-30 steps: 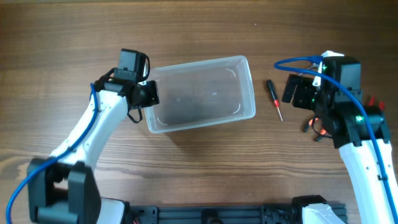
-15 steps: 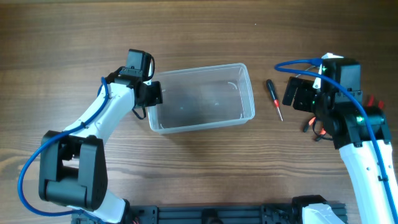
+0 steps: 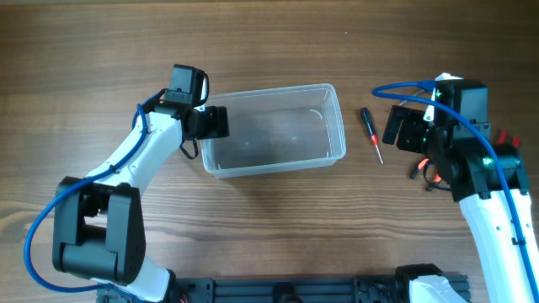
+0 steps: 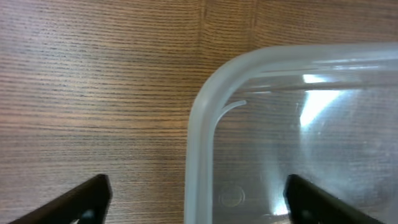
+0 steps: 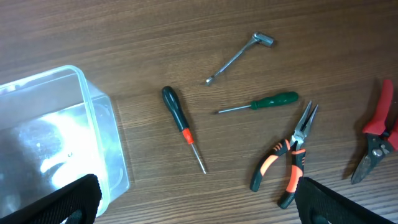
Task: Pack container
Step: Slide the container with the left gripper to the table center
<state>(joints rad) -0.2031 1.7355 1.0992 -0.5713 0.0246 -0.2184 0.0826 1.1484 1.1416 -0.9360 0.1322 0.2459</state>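
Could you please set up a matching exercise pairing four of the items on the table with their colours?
Things:
1. container
2. pliers
3. cutters
4. L-shaped tool

Colours:
a. silver
b. clear
c. orange and black
d. red and grey

Pairs: 1-b, 2-c, 3-d, 4-a

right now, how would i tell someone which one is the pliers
In the right wrist view, start at the clear container on the left and go right past the dark-handled screwdriver. The pliers lie just below the green screwdriver; alone they have orange-and-black handles and a long pointed nose.
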